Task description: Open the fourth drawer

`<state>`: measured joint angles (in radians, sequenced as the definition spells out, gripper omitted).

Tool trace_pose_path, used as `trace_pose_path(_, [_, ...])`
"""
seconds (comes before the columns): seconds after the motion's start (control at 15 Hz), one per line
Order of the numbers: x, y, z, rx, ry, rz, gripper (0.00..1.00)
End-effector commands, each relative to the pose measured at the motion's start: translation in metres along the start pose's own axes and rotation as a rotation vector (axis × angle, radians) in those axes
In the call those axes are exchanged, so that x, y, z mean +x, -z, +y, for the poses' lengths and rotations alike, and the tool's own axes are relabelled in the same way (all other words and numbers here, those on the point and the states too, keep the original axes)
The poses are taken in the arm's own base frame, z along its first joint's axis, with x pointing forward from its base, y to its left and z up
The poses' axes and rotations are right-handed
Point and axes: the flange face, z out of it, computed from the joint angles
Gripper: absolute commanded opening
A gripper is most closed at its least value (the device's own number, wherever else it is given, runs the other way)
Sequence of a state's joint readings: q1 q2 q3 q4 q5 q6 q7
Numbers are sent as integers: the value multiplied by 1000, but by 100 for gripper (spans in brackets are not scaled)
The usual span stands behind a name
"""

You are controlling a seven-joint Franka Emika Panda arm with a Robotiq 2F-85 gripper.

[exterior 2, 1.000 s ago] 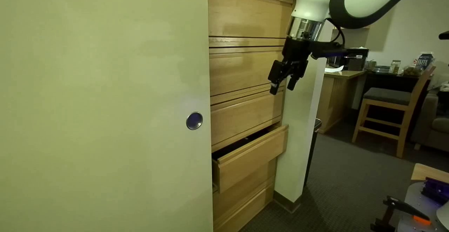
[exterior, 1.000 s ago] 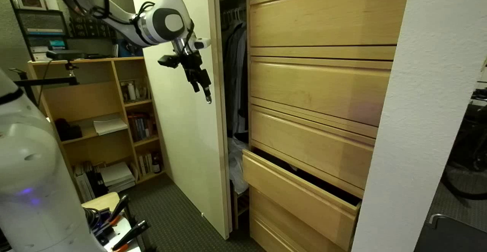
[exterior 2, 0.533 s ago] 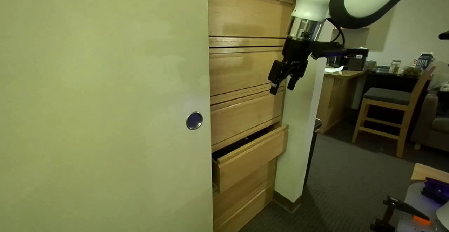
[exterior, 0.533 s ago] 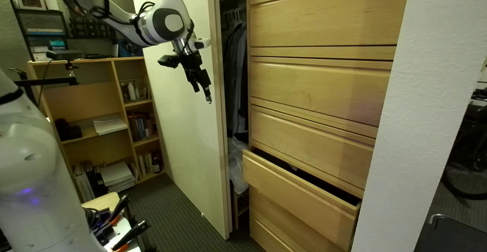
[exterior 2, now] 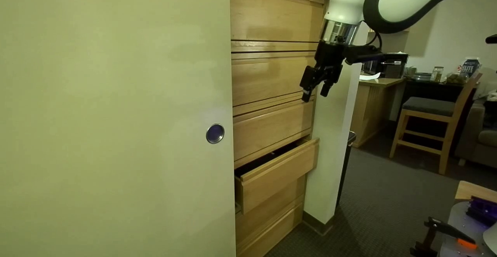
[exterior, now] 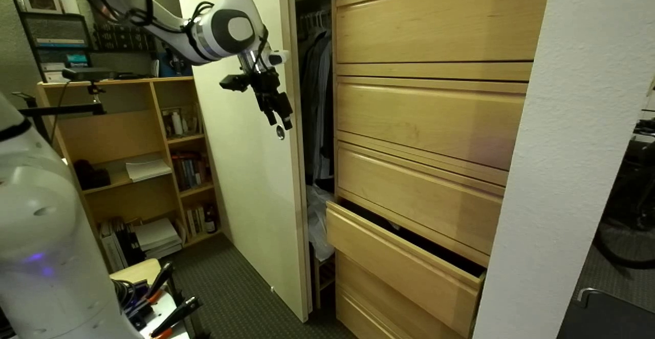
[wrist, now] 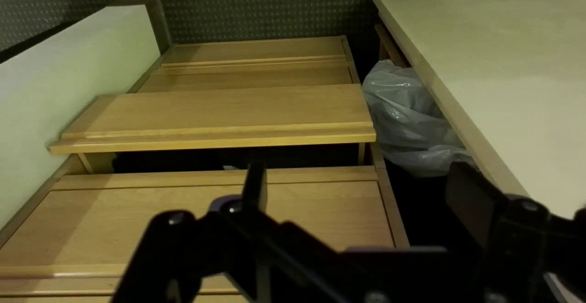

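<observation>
Dark, speckled carpet (wrist: 256, 14) lies underneath, and a pale door (exterior 2: 116, 117) stands beside a tall light-wood cabinet (exterior: 432, 70). Your target, the fourth drawer (exterior: 404, 270) counting down, juts partly out in both exterior views, a dark strip of its inside showing behind the front. Your claw (exterior 2: 315, 93) hangs higher up, well apart from it, its two fingers (wrist: 255, 188) spread wide with nothing between them.

Expect the drawer to feel rigid and fairly heavy for its breadth, yet to slide along one straight line. Its smooth, handle-less front will probably let a grip skid, so your surest hold looks to be the top edge (wrist: 213, 142), near the middle, one finger inside the gap and one outside against the groove (wrist: 219, 130). Pulling at a corner might make it bind. It seems sturdy rather than fragile.

By count: six drawer fronts (exterior: 424, 119), yours among them, three closed above and two below, one partly hidden; one door, with one round pull (exterior 2: 215, 133); one crumpled mass of translucent plastic (wrist: 407, 110) in the gap between door and cabinet; one claw.
</observation>
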<state>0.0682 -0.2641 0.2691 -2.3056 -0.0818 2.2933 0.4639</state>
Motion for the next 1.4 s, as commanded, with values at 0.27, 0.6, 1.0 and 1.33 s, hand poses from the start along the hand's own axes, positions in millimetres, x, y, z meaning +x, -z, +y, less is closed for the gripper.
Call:
trace_pose_path(0.27, [21, -17, 66, -21, 106, -11, 100])
trace_pose_path(0.6, [34, -30, 97, -66, 172, -20, 100])
trace_pose_path(1.0, [52, -54, 119, -142, 283, -13, 100])
trace_pose_path(1.33, [66, -65, 125, -143, 355, -3, 100])
